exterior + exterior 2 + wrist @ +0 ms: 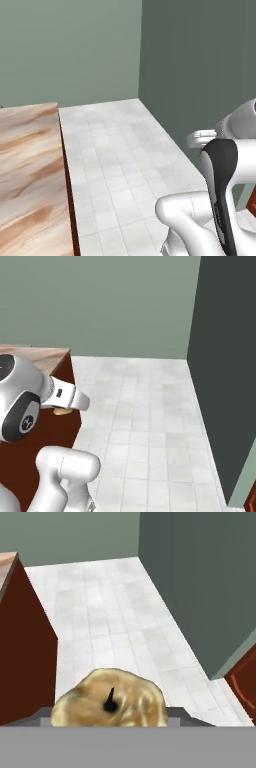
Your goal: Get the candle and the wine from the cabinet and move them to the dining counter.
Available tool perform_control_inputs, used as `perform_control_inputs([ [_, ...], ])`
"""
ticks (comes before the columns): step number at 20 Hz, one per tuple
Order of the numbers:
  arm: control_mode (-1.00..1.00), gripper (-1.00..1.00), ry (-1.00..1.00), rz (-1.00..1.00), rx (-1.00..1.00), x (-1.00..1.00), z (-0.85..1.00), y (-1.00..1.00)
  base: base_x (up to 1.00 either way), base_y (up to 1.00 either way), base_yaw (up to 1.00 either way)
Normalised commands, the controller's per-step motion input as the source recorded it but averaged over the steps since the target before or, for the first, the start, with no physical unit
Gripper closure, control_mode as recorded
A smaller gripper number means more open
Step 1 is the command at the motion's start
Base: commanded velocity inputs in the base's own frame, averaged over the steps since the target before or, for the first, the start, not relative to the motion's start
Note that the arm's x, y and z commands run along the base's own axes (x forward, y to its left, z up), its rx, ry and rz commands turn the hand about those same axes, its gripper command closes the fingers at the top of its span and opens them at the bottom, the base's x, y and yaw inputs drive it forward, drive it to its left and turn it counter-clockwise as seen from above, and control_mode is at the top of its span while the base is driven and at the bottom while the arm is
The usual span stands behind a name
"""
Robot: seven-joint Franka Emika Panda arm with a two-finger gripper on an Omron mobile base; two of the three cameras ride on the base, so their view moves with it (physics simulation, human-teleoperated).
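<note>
White tiled floor (120,165) runs between grey-green walls (110,301). In the hand view the claw (111,722) is clamped on the candle (111,704), a yellowish-tan lump with a short black wick, sitting right at the bottom of that view, above the floor. In the right base view a sliver of the candle shows under the white wrist. To the arm's left stands the dining counter (27,170), a tan marble-patterned surface with reddish-brown sides.
</note>
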Motion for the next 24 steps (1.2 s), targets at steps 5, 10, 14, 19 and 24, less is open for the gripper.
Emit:
perform_control_inputs([
  [5,1.00,1.00,0.00,0.00,0.00,0.00,0.00,0.00,1.00,0.03,0.11],
  [10,1.00,1.00,0.00,0.00,0.00,0.00,0.00,0.00,1.00,-0.29,0.06],
  [14,1.00,1.00,0.00,0.00,0.00,0.00,0.00,0.00,1.00,-0.06,0.08],
  [19,1.00,1.00,0.00,0.00,0.00,0.00,0.00,0.00,1.00,-0.15,0.10],
  [24,1.00,1.00,0.00,0.00,0.00,0.00,0.00,0.00,1.00,0.00,0.12],
])
